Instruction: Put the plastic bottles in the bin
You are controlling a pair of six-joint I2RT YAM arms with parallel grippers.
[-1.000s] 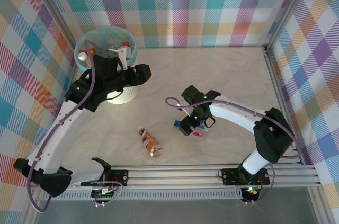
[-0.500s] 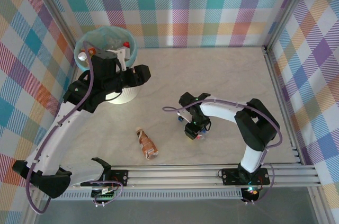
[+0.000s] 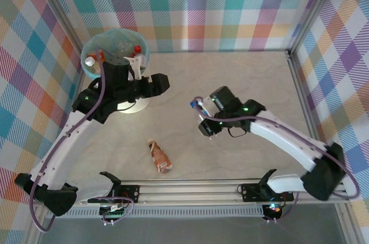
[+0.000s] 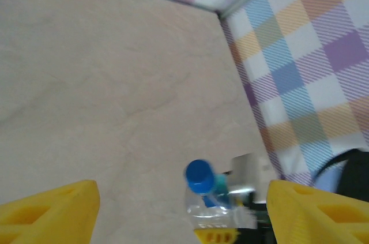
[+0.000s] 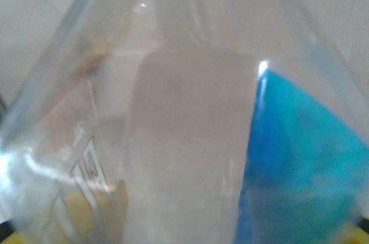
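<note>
The right gripper (image 3: 204, 115) is closed on 1 clear bottle (image 3: 195, 104) with a blue cap, out over the middle of the counter (image 3: 253, 74). In the top view the cap points left, toward the bin side. The right wrist view is pressed up against the bottle's clear wall (image 5: 173, 111) and the blue label (image 5: 300, 157) on it. From the left wrist camera the same bottle (image 4: 203, 195) stands cap up, with a yellow finger of the right gripper under it.

The left gripper (image 4: 181, 195) is open with nothing in it. Its 2 yellow fingertips (image 4: 52, 212) sit at either side of the left wrist view with counter and the blue-capped bottle showing between them. In the top view the left arm reaches over the near side of the bin (image 3: 114, 32), with its black wrist to the right of the bin.

The bin stands at the far left corner of the counter, its teal liner folded over the rim. Several bottles (image 3: 137, 49) lie inside it, including 1 with a red cap and 1 with a white cap.

1 brown bottle (image 3: 162, 158) lies on its side on the counter near the front rail, between the 2 arm bases and well apart from the bin and from both grippers. Its cap points away toward the back.
</note>
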